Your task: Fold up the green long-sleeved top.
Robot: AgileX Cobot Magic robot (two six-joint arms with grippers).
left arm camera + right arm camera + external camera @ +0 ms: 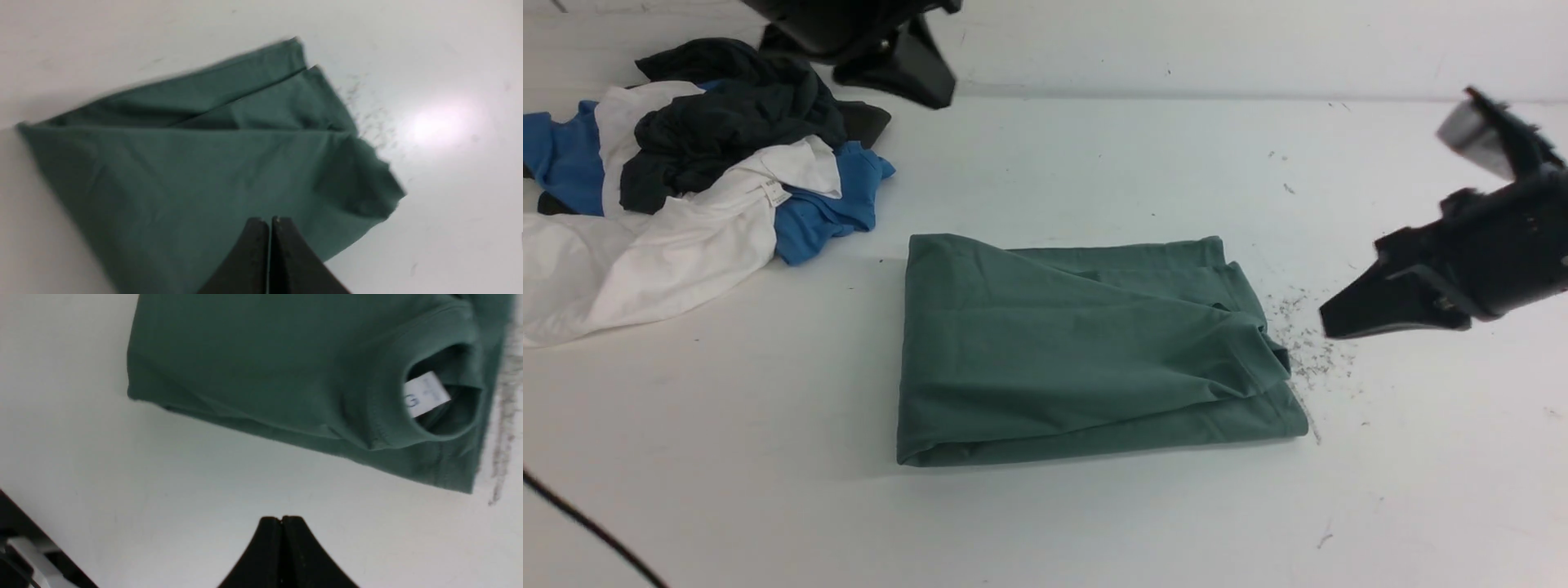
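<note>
Folded green long-sleeved top lies mid-table, both closed hands, left and right, raised clear.

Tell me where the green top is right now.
In the front view, the green top lies folded at the table's centre, right of the clothes pile, left of the right gripper.

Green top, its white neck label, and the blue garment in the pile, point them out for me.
green top [1078, 359]: front view, middle of its folded upper layer.
white neck label [427, 394]: right wrist view, centre of the tag inside the collar.
blue garment [825, 214]: front view, its exposed part beside the pile.
</note>
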